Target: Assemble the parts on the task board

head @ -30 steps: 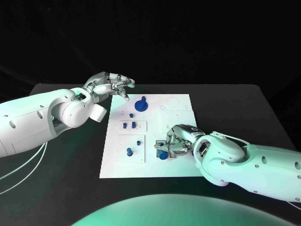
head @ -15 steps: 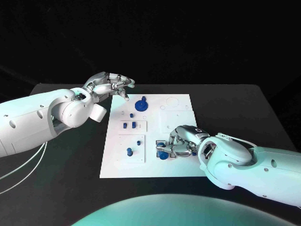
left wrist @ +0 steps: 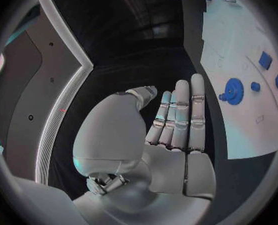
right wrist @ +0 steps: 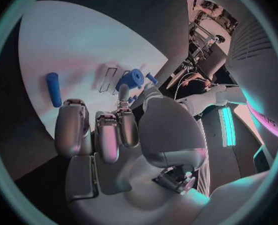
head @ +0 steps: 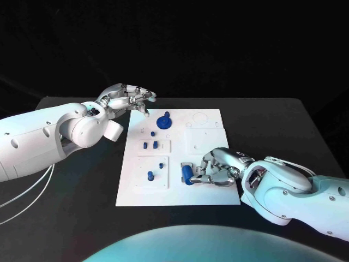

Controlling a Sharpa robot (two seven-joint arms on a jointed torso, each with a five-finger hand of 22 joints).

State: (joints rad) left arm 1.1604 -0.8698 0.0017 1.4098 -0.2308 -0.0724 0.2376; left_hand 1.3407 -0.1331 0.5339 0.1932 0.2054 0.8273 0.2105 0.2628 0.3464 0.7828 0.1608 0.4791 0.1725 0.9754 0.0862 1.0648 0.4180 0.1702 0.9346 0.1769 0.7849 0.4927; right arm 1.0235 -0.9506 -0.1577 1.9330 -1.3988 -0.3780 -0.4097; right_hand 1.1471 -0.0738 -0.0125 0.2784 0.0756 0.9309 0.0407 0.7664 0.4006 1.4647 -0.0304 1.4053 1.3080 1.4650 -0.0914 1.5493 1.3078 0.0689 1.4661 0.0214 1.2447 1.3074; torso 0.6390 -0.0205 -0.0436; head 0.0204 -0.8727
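My right hand [head: 219, 168] sits low over the near right part of the task board [head: 206, 139], fingers curled in beside a small blue peg [head: 186, 174] that lies on its side on the white surface askew over a little rectangular outline. From the right wrist view the peg [right wrist: 53, 89] lies flat on the board, apart from my fingertips [right wrist: 72, 116], so I judge that this hand holds nothing (its fingers are drawn in, not spread). My left hand [head: 130, 99] hovers off the far left corner of the board above the black bench [head: 80, 185], fingers loosely curled and gripping nothing; its own wrist view shows the fingers [left wrist: 179, 115] straight together with a bare palm. Further up the board stands the blue gear-like part [head: 164, 121], and smaller blue pieces [head: 149, 145] sit in the framed pockets on the left side. The step in hand, as I read it, is the peg by my right hand: it is not yet seated. The next move calls for getting it properly into its place; which place is meant for it I cannot tell. A lying peg may roll when touched, so I would come at it squarely.
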